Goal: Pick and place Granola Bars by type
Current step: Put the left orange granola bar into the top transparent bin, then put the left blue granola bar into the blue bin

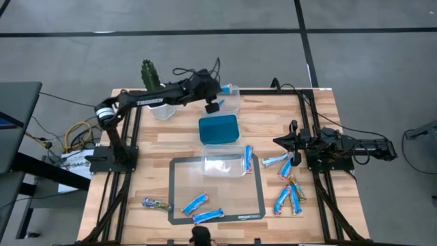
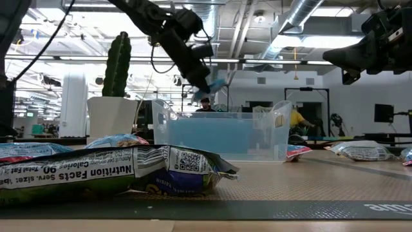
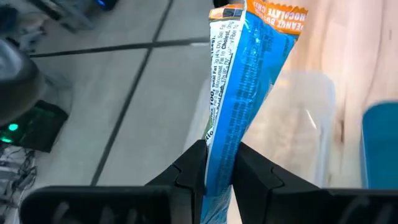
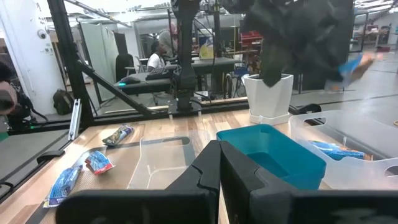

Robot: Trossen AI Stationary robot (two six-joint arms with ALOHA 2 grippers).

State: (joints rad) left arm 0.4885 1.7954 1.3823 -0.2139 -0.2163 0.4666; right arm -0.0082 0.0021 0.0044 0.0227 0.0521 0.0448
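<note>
Placing step: your left gripper [image 3: 219, 163] pinches a blue bar [image 3: 245, 87], held above the clear bin [image 1: 231, 100] at the bench's far edge. Next, release over it. Right gripper [image 4: 219, 163] waits closed, right side.

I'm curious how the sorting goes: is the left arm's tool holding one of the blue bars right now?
Yes, the left tool is shut on a blue granola bar, which sticks out from between its two dark fingers above a clear container.

Glossy foil-wrapped Granola Bars [image 1: 282, 199] on a matt wooden table [image 1: 150, 154].
</note>
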